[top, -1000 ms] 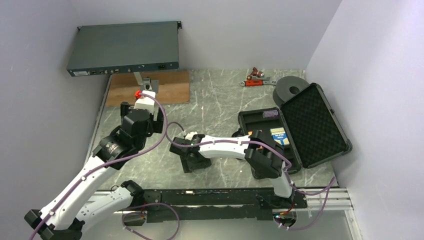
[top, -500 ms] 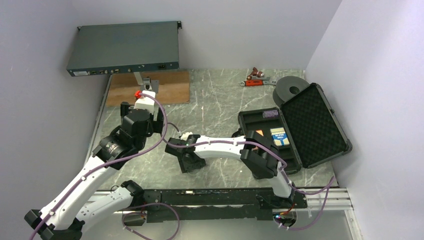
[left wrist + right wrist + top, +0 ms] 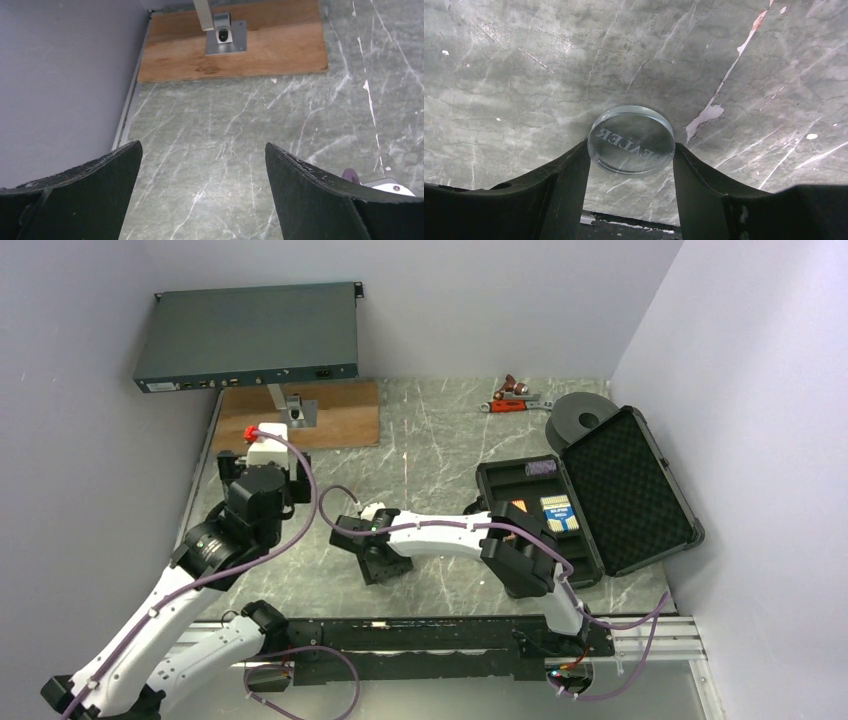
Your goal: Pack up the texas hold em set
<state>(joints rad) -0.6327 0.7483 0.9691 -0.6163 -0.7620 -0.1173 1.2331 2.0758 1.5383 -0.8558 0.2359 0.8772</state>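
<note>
Right pincer [image 3: 630, 148] is pinching the clear disc [image 3: 631, 135] by its rim: round, thick, transparent, "DEALER" lettering. Disc sits mid-table [image 3: 524, 60], near the front edge, bare surface all round. Open case [image 3: 625, 490] well apart to the right. Left pincer [image 3: 202, 146] spread wide, wall [image 3: 60, 75] close on its left.

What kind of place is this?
Probably a lab robot cell: plain walls box in a marble-patterned table, two arms are bolted to a rail at its near edge, and a rack-mount electronics unit stands at the back.
</note>
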